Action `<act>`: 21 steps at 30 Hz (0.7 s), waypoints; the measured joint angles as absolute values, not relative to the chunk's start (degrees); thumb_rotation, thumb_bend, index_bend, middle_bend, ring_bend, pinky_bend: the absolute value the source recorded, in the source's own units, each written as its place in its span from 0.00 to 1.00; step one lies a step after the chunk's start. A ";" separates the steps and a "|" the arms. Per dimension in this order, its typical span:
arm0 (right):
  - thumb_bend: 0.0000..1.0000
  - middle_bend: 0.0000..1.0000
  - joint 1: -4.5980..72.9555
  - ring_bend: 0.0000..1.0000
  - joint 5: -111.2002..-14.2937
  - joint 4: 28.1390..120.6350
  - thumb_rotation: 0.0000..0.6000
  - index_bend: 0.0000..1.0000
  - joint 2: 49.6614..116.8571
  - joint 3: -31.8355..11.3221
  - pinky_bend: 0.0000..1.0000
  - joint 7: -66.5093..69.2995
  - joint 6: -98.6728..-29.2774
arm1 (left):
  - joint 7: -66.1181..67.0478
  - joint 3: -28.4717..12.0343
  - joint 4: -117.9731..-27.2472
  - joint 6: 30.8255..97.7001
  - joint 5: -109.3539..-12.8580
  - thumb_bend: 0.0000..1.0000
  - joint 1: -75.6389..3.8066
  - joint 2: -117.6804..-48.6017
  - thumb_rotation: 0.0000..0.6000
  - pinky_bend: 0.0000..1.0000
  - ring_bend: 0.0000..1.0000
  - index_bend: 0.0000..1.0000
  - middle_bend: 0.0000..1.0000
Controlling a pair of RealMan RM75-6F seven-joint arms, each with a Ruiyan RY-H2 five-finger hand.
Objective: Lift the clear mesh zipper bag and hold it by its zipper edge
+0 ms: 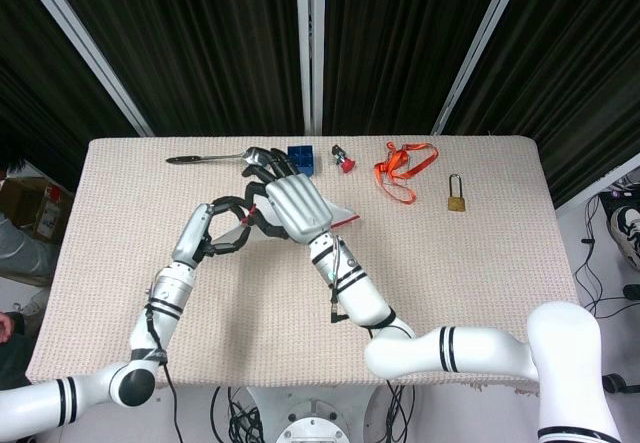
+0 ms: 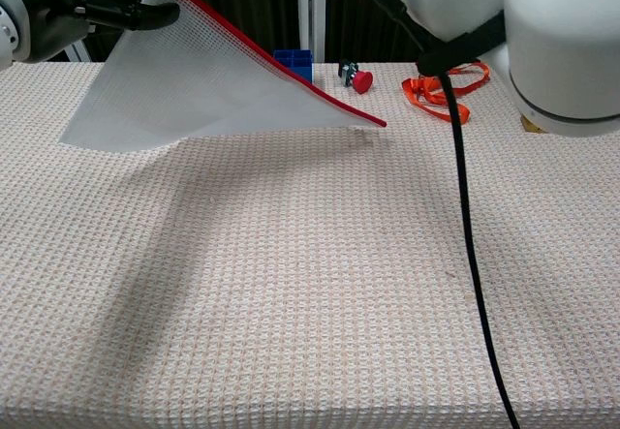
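The clear mesh zipper bag (image 2: 213,80) hangs slanted, its red zipper edge (image 2: 271,61) running from a raised corner at top left down to the cloth. In the head view only a strip of the bag (image 1: 338,213) shows past my right hand (image 1: 295,203), which hovers over it and seems to pinch the raised corner with its thumb and a finger while the other fingers are spread. My left hand (image 1: 205,231) curls its fingers round the same corner from the left. In the chest view the left hand (image 2: 58,8) has a dark finger lying on the mesh.
Along the far edge of the cloth-covered table (image 1: 450,283) lie a spoon (image 1: 205,157), a blue block (image 1: 300,156), a red-capped part (image 1: 345,161), an orange lanyard (image 1: 403,168) and a brass padlock (image 1: 456,198). A black cable (image 2: 465,235) hangs in front of the chest camera.
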State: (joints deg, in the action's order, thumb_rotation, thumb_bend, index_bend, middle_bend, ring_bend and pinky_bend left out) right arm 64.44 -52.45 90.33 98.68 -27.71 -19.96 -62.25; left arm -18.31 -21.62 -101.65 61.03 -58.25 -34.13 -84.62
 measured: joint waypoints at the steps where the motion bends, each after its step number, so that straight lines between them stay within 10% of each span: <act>1: 0.63 0.23 63.92 0.00 -52.94 90.63 1.00 0.80 98.55 -27.30 0.00 -19.48 -62.60 | -19.13 -21.56 -101.60 61.16 -58.62 0.49 -33.86 -84.70 1.00 0.22 0.21 0.66 0.34; 21: 0.63 0.23 59.12 0.00 -59.38 87.03 1.00 0.81 101.27 -24.04 0.00 -9.90 -64.61 | -33.73 -21.02 -101.10 61.36 -65.73 0.51 -30.25 -85.23 1.00 0.22 0.21 0.68 0.35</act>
